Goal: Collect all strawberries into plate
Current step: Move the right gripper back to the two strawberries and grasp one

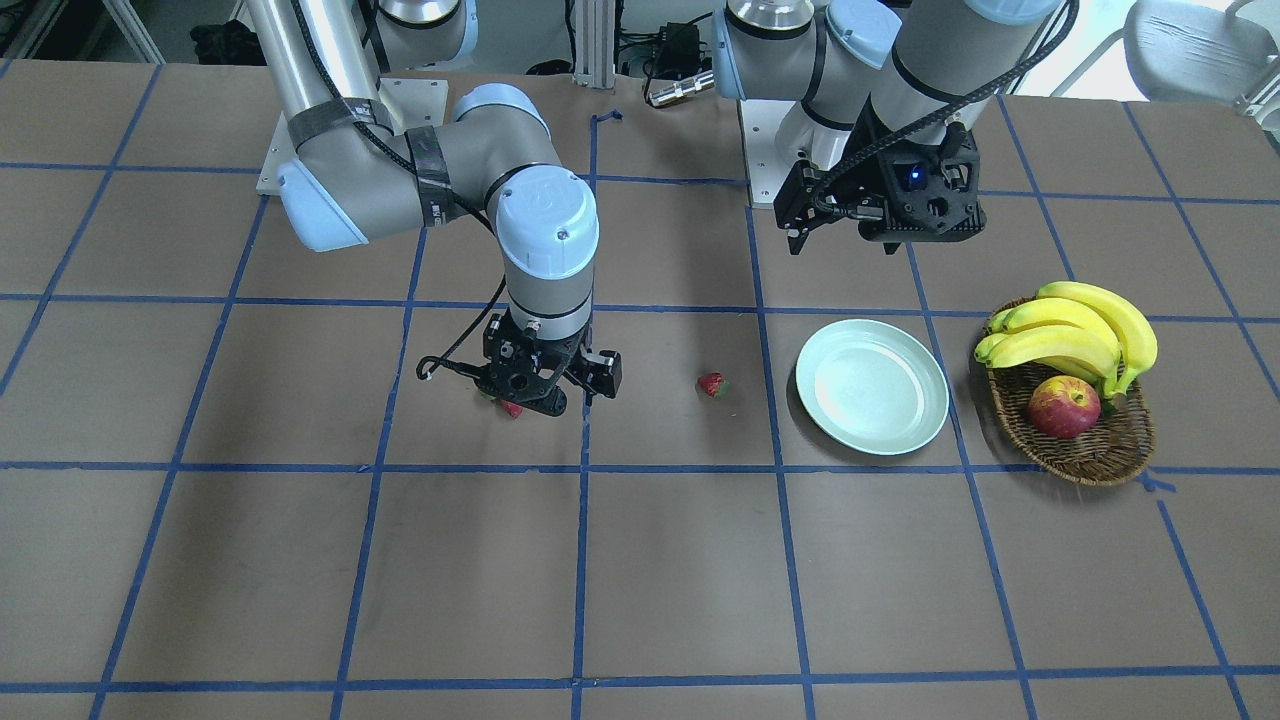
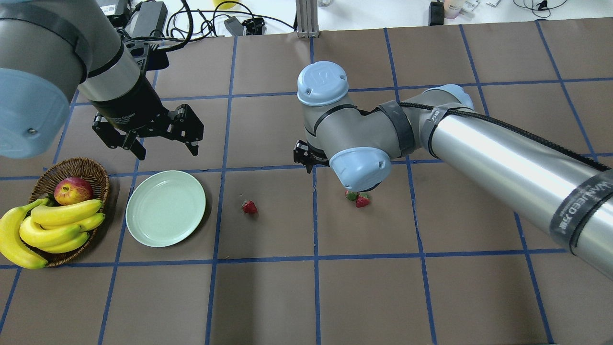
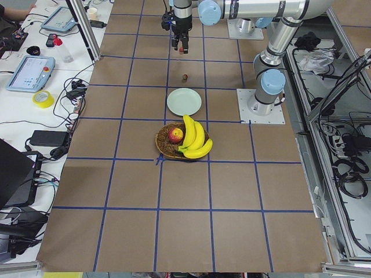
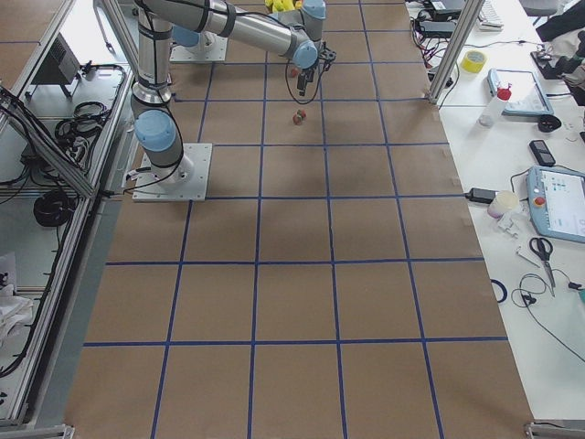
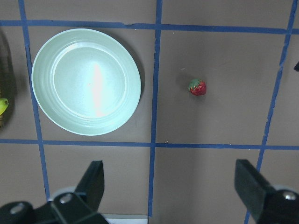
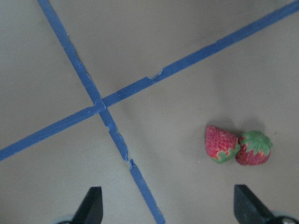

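The pale mint-green plate (image 2: 165,215) lies empty left of centre; it also shows in the left wrist view (image 5: 86,81) and the front view (image 1: 872,386). One strawberry (image 2: 249,207) lies alone on the table right of the plate (image 5: 197,87). Two more strawberries (image 6: 222,143) (image 6: 253,149) lie touching each other further right (image 2: 359,198). My right gripper (image 6: 168,207) is open and empty, low over the table just beside this pair (image 1: 545,395). My left gripper (image 2: 165,146) is open and empty, held high behind the plate.
A brown wicker basket (image 2: 93,168) with bananas (image 2: 52,225) and a red-yellow apple (image 2: 73,190) stands just left of the plate. Blue tape lines grid the brown table. Cables and devices lie along the far edge.
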### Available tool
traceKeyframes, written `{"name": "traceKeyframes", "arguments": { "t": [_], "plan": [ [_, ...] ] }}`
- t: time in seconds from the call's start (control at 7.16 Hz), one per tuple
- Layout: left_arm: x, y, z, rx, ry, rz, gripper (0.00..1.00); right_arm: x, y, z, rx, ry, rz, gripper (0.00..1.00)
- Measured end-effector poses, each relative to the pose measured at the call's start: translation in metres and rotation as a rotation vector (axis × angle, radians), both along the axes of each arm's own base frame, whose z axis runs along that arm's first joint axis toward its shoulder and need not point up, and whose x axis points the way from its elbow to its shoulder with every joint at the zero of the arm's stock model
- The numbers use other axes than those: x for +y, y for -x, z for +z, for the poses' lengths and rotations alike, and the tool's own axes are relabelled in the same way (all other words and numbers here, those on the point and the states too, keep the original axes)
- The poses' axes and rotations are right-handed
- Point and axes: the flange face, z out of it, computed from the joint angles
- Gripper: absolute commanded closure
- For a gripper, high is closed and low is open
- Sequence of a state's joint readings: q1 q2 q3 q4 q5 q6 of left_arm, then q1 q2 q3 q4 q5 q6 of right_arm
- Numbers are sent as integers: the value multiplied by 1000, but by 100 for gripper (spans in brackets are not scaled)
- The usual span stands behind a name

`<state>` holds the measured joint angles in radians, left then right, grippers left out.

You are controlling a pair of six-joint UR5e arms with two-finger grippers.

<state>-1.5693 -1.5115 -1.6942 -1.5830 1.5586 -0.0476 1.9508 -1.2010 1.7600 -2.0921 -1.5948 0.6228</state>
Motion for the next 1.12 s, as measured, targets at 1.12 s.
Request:
{"name": "traceKeyframes", "arguments": {
  "t": [1.12],
  "plan": [
    [-1, 0, 1, -3, 8, 2, 0, 22, 38, -62, 86, 34, 876, 18]
  ]
}}
